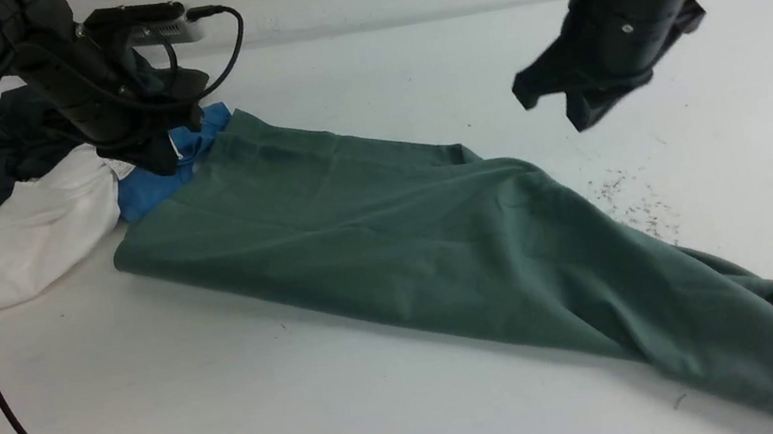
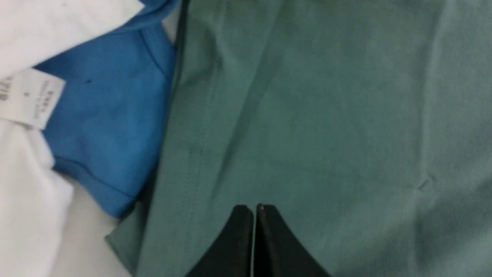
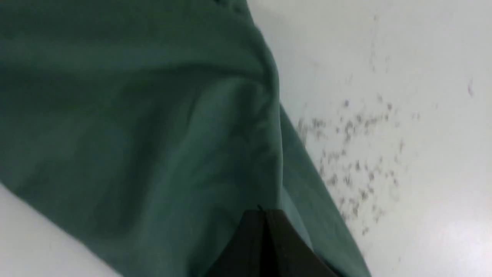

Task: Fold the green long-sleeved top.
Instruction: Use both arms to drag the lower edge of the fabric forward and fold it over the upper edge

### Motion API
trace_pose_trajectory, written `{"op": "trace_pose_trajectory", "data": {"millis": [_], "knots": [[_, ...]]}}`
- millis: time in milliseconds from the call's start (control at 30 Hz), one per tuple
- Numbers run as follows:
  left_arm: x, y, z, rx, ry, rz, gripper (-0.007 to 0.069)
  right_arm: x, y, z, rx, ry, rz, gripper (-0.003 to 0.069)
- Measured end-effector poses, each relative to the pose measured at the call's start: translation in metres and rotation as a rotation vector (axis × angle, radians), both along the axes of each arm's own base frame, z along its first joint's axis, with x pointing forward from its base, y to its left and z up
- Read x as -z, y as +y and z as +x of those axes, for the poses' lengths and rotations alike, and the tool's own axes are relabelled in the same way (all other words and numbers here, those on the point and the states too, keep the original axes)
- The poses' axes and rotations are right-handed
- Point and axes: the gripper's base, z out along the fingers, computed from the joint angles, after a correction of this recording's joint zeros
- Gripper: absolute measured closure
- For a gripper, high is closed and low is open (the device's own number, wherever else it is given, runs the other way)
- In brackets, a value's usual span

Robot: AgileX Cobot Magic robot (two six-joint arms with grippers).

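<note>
Your left hand (image 2: 254, 209) is clenched on nothing: its jaws meet tip to tip with no cloth between them. It hangs just over the far-left end of the green long-sleeved top (image 1: 437, 240), close to the stitched edge that lies against the blue garment (image 2: 111, 127). Your right hand (image 3: 263, 213) is likewise clenched and empty. It is raised well clear of the tabletop (image 1: 234, 431), above the top's far edge around its middle and near a scatter of dark specks (image 1: 636, 206). The top itself lies as one long, narrow band, running diagonally from the pile of other clothes at the far left to the near right. No sleeve, neck or logo shows, so you can judge the lengthwise folds as made. What looks left is to fold the band across its length into a compact stack. The near-right end is rumpled and bunched and would want smoothing first. The far-left end touches the blue garment, beside the white shirt (image 1: 34, 221), so mind that you pinch only green cloth there.
</note>
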Motion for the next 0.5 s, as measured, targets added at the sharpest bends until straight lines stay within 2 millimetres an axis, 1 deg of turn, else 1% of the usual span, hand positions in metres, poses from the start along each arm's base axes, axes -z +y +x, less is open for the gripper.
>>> {"op": "trace_pose_trajectory", "data": {"millis": [67, 100, 133, 200, 267, 300, 333, 433, 467, 500], "knots": [[0.017, -0.002, 0.004, 0.004, 0.034, -0.017, 0.0629, 0.001, -0.006, -0.016, 0.001, 0.028, -0.007, 0.0672], [0.019, -0.002, 0.004, 0.004, 0.038, -0.017, 0.0629, 0.001, -0.007, -0.019, 0.001, 0.033, -0.008, 0.0673], [0.034, -0.002, 0.006, 0.003, 0.067, -0.019, 0.0629, 0.001, -0.011, -0.030, 0.004, 0.046, -0.009, 0.0673], [0.055, -0.002, 0.009, 0.000, 0.107, -0.015, 0.0629, -0.001, -0.019, -0.043, 0.014, 0.057, -0.005, 0.0673], [0.072, -0.001, 0.009, -0.005, 0.144, 0.000, 0.0629, -0.005, -0.030, -0.053, 0.036, 0.058, -0.001, 0.0673], [0.072, -0.001, 0.009, -0.006, 0.143, 0.000, 0.0629, -0.005, -0.031, -0.053, 0.039, 0.058, 0.000, 0.0673], [0.075, 0.000, 0.008, -0.020, 0.150, 0.009, 0.0629, -0.008, -0.041, -0.057, 0.063, 0.055, 0.006, 0.0673], [0.076, 0.002, 0.003, -0.050, 0.153, 0.024, 0.0629, -0.016, -0.055, -0.061, 0.106, 0.041, 0.035, 0.0673], [0.077, 0.002, 0.002, -0.053, 0.157, 0.025, 0.0629, -0.017, -0.056, -0.060, 0.111, 0.039, 0.036, 0.0673], [0.079, 0.004, -0.005, -0.063, 0.177, 0.042, 0.0629, -0.022, -0.062, -0.062, 0.128, 0.027, 0.047, 0.0673]]}}
